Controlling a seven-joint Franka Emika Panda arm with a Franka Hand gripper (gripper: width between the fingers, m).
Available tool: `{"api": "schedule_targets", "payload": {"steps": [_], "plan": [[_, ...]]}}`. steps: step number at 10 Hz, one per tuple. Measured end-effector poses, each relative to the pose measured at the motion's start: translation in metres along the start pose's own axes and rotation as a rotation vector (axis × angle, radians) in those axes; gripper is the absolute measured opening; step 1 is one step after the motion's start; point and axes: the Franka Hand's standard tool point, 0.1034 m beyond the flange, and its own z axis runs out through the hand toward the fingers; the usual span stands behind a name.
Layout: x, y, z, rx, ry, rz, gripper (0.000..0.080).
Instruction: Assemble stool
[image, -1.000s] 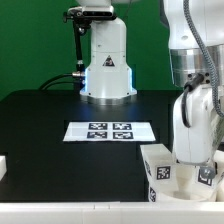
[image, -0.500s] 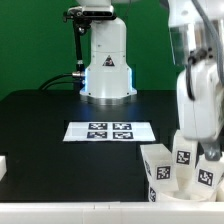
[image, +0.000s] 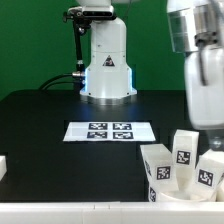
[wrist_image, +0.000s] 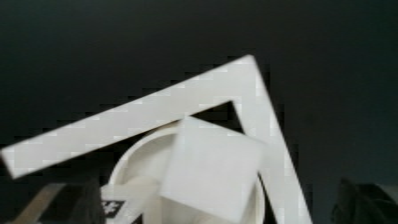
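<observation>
Stool parts stand in a cluster at the exterior view's lower right: a white block (image: 158, 168) with tags, and two chunky white legs (image: 184, 150) (image: 210, 170), each showing a tag. My arm (image: 203, 90) hangs above them. Its fingers cannot be made out in that view. In the wrist view my gripper (wrist_image: 214, 214) is open, with its dark fingertips (wrist_image: 71, 205) far apart at the frame's corners. Below it lie the round seat (wrist_image: 146, 165) and a leg's square end (wrist_image: 217, 165). Nothing is held.
The marker board (image: 110, 131) lies mid-table in front of the robot base (image: 106, 65). A white angled bar (wrist_image: 178, 95) runs round the stool parts in the wrist view. A white rim (image: 90, 211) lines the near table edge, and a small white block (image: 3, 166) sits at the exterior view's left.
My arm has risen from the cluster of stool parts, uncovering both tagged legs. The legs have stayed where they were.
</observation>
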Motion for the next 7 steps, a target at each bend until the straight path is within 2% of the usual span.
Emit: {"api": "schedule_targets", "payload": {"steps": [2, 5, 6, 7], "plan": [[-0.0108, -0.0030, -0.0024, 0.038, 0.042, -0.388, 0.0649], [-0.0077, -0.0020, 0.0004, 0.035, 0.048, -0.573, 0.0649], [-0.0067, -0.0026, 0.0004, 0.034, 0.054, -0.683, 0.0649], [-0.0064, -0.0033, 0.0016, 0.035, 0.068, -0.929, 0.0649]]}}
